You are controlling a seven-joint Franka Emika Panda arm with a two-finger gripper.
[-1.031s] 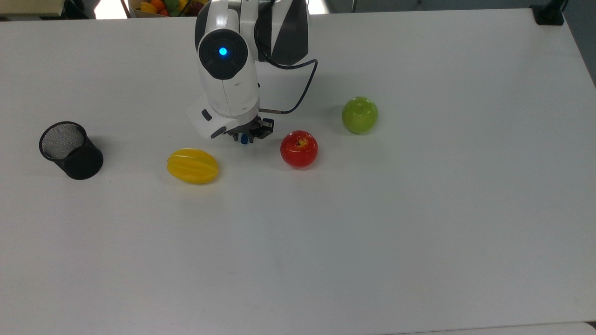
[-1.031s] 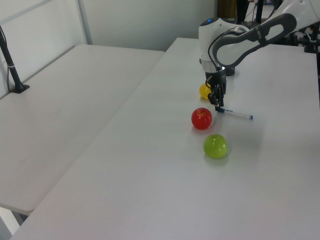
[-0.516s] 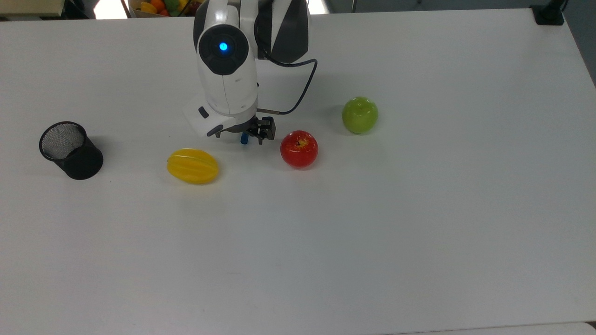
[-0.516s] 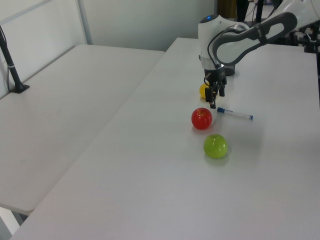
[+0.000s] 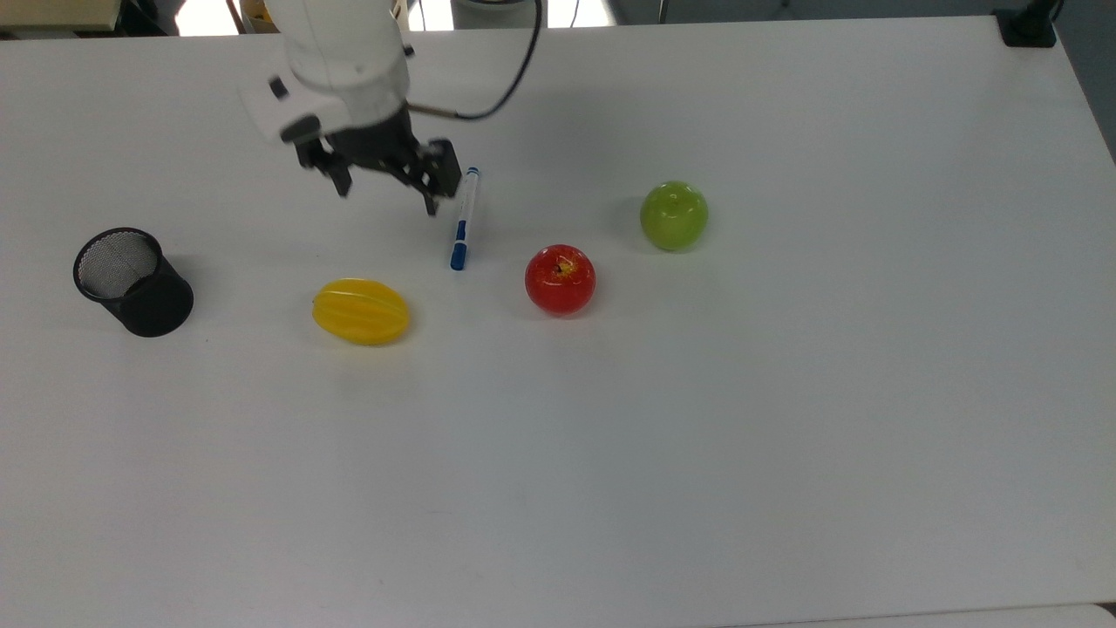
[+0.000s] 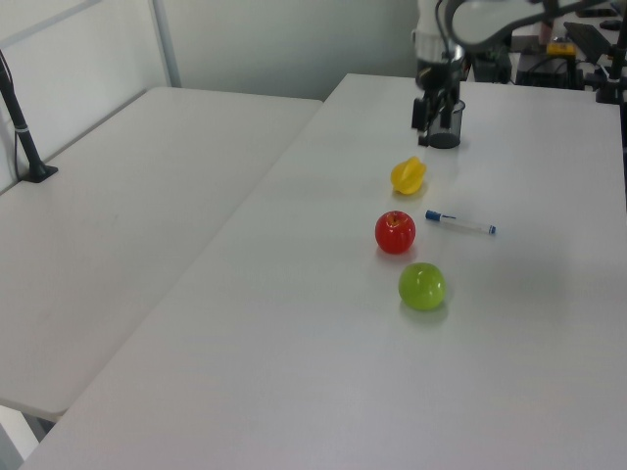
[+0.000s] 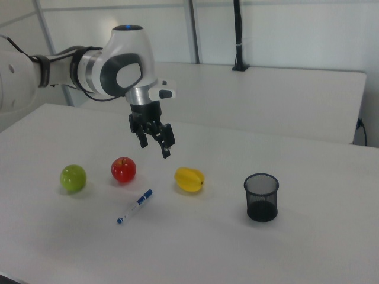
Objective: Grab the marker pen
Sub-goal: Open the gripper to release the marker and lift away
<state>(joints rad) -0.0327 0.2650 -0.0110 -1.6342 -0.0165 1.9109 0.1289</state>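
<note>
The marker pen [image 5: 463, 218], white with a blue cap, lies flat on the white table between the yellow fruit and the red apple. It also appears as the marker pen [image 6: 460, 222] and the marker pen [image 7: 135, 206]. My gripper [image 5: 385, 194] hangs raised above the table, to the top view's upper left of the pen, open with nothing between its fingers. In the right view the gripper [image 7: 154, 148] is well above the pen. In the left view the gripper [image 6: 424, 116] is in front of the pen cup.
A black mesh pen cup [image 5: 132, 281] stands at the top view's left. A yellow fruit [image 5: 361, 310], a red apple [image 5: 560, 279] and a green apple [image 5: 673, 215] sit in a row. The white table [image 5: 697, 453] spreads wide toward the top view's bottom.
The gripper has risen from over the marker pen's blue cap and swung to the top view's upper left. The pen stays on the table, now uncovered.
</note>
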